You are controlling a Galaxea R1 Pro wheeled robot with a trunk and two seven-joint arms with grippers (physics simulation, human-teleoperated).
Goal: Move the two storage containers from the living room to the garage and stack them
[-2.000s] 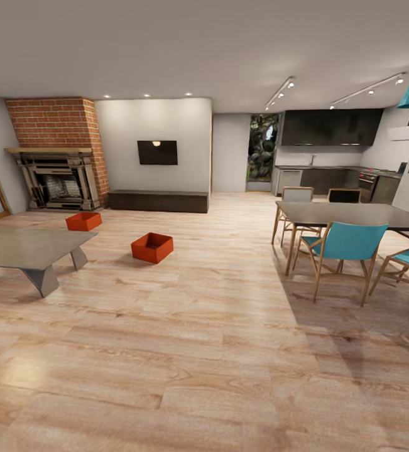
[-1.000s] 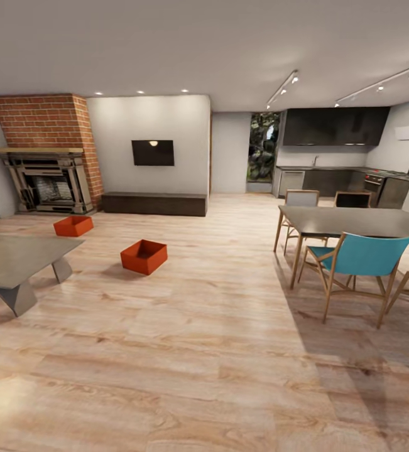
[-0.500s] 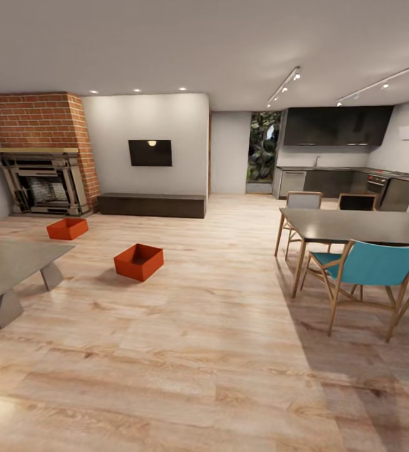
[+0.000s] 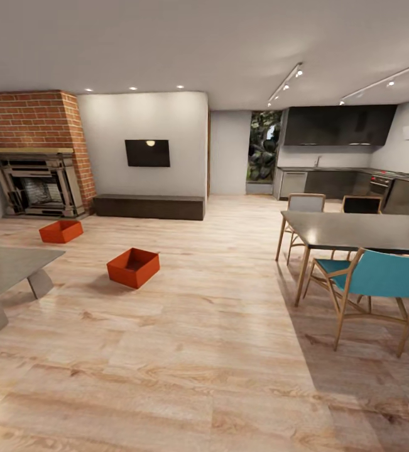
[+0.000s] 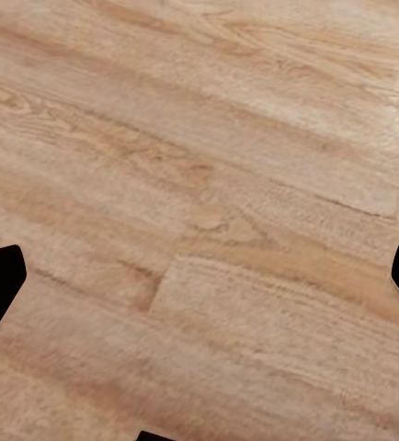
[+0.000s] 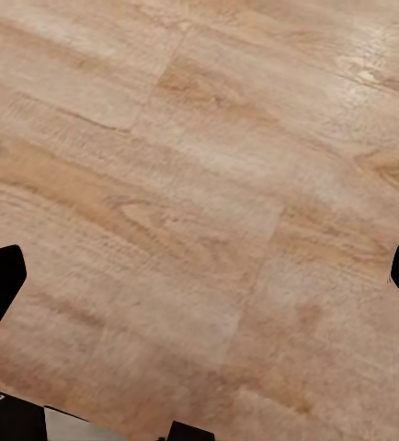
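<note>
Two bins sit on the wood floor [image 4: 229, 351] of the living room, neither yet picked up. Taking the fireplace [image 4: 34, 182] as the landmark, the far bin [image 4: 61, 231] lies just in front of its hearth, and the near bin [image 4: 133, 267] lies further out from it, turned at an angle, well apart from the first. A grey coffee table [image 4: 6, 270] stands out from the fireplace on the same side as the bins, with the near bin beside its corner.

Both wrist views look down on bare planks. The left claw [image 5: 199, 285] and right claw [image 6: 199, 285] each show dark finger tips at opposite edges, so both stand wide apart and hold nothing.

Risks, as I judge them: an approach line too close to the coffee table could clip its corner with the base or an arm. The near bin's skew means a square grasp may catch a corner and push it along the smooth floor. Thin tapered walls could slip from a shallow pinch during the carry.
</note>
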